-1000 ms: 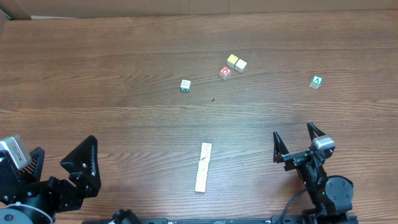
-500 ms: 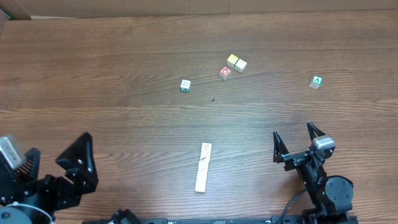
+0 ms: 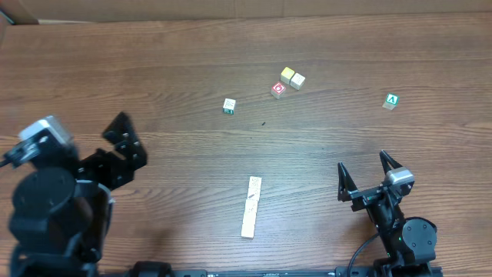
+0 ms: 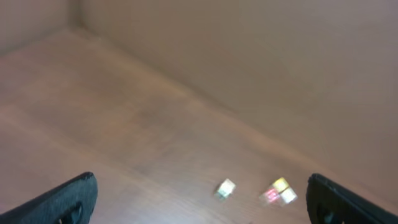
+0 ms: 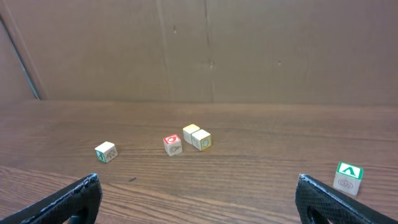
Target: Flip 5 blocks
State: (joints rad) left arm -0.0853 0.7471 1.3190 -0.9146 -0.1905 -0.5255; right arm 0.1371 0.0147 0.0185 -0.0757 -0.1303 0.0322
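A line of several pale cream blocks (image 3: 251, 206) lies end to end at the table's front middle, between my two arms. It shows only in the overhead view. My left gripper (image 3: 117, 152) hangs open over the left side of the table, well left of the line and tilted toward the far side. Its dark fingers (image 4: 68, 200) frame distant cubes in the blurred left wrist view, and the gripper (image 4: 200, 200) holds nothing. Low at the front right, my right gripper (image 3: 362, 163) also stands open and empty, as the right wrist view shows (image 5: 198, 190).
Farther back sit a white cube with green print (image 3: 229, 105), a red-faced cube (image 3: 278, 89), a yellow cube (image 3: 287, 75) touching a cream cube (image 3: 297, 80), and a green "A" cube (image 3: 392, 101) at the right. A brown wall (image 5: 205, 50) closes the far edge.
My left arm has come down and swung forward from the front left corner, with its gripper still open. The right arm and all the cubes are unmoved.
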